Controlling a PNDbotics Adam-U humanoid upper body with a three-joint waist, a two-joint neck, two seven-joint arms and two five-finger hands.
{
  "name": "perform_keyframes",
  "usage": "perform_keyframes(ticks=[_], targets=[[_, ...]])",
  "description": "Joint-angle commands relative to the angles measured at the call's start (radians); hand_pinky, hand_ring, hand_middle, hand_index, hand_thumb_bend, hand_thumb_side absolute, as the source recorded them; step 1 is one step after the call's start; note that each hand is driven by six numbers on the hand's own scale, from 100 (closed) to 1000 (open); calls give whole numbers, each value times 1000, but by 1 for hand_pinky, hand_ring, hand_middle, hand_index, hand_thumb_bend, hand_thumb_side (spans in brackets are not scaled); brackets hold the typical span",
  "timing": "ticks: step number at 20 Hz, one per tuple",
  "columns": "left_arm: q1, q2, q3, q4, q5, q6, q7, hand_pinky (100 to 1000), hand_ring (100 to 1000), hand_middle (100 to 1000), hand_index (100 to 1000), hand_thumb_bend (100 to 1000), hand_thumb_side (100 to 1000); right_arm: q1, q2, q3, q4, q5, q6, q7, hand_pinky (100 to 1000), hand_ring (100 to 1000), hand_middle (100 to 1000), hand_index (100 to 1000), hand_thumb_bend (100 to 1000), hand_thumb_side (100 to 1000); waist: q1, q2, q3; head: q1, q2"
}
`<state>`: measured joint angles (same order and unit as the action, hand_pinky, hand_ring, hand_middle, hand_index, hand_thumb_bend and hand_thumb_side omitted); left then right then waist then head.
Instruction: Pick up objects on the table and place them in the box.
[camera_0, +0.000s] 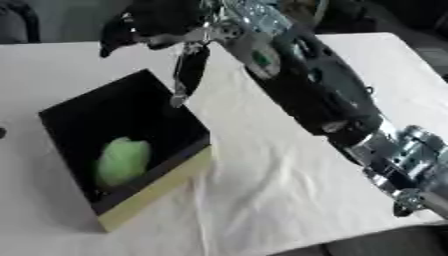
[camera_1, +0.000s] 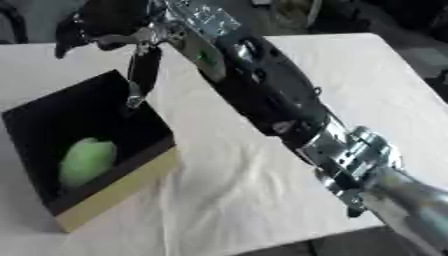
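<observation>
One green object (camera_0: 122, 161) is seen lying inside the black box (camera_0: 171, 169) on the white-clothed surface (camera_0: 280, 200). Right hand (camera_0: 149, 25) is held above the box's far corner, well apart from the object; its fingers are open.

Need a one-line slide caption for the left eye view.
Right hand reaches over the far side of the black box, which holds a green object, on the white-clothed table.

Soft, even bright light, faint shadows in the tablecloth (camera_0: 262, 190) folds, overall blur, box (camera_0: 166, 187) interior dark
</observation>
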<state>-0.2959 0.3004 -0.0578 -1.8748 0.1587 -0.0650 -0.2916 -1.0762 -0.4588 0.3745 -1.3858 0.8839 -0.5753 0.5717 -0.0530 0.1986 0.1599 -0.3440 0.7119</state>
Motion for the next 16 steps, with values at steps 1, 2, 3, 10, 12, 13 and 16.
perform_keyframes(ticks=[1,2,3,10,12,13,16], targets=[[-3,18,11,-11,-4,0,4,717,640,554,799,356,787,1,-68,-65,-29,-32,29,-18,792,794,843,915,686,460,8,-17,-6,7,0],[-3,17,13,-11,-5,-1,5,718,642,556,799,354,788,11,-82,-86,-32,-47,49,-35,781,785,834,912,680,451,9,-16,-9,11,-2],[-3,17,14,-10,-6,-1,6,718,643,556,799,354,789,22,-97,-107,-36,-67,71,-52,777,781,831,910,679,449,10,-15,-11,14,-4],[-1,17,24,-3,-20,3,20,719,648,564,801,322,838,123,-169,-287,12,-304,249,-248,662,687,749,862,535,400,17,-8,-35,31,-12],[-2,15,25,0,-23,6,24,719,648,564,801,307,861,152,-180,-338,53,-387,298,-325,638,670,736,850,490,391,18,-7,-40,35,-19],[-1,15,26,2,-24,8,26,719,648,564,801,303,865,167,-182,-363,76,-432,319,-367,631,665,732,847,475,390,19,-6,-41,39,-21],[1,14,29,6,-30,12,35,718,647,563,801,289,887,207,-184,-416,140,-559,362,-491,597,644,715,828,403,386,22,-5,-47,46,-26]])
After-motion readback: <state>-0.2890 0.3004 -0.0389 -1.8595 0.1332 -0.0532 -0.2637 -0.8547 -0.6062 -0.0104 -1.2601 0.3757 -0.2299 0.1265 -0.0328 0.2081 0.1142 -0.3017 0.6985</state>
